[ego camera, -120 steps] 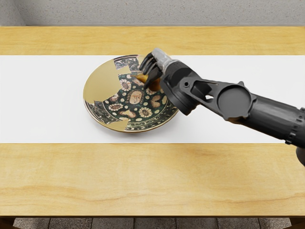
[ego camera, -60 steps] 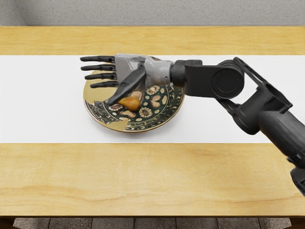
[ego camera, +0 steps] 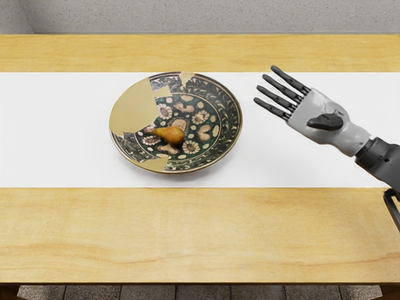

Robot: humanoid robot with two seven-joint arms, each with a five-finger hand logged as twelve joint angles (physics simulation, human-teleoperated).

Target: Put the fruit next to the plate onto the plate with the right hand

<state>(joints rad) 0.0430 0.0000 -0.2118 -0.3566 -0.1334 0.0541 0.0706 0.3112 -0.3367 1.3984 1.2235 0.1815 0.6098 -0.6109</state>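
A small yellow-brown pear point(ego camera: 170, 134) lies on its side near the middle of the patterned dark-and-gold plate point(ego camera: 212, 100). My right hand point(ego camera: 294, 103) hovers to the right of the plate, well apart from it, with the palm showing and the fingers point(ego camera: 275, 95) stretched out straight toward the upper left. It holds nothing. Its arm comes in from the right edge. The left arm does not show.
The plate sits on a white runner point(ego camera: 62, 131) that crosses the wooden table point(ego camera: 187, 231) from left to right. A grey wall runs behind the table's far edge.
The right hand opened over the plate and left the pear lying on it. It then drew back to the right, off the plate, still open.
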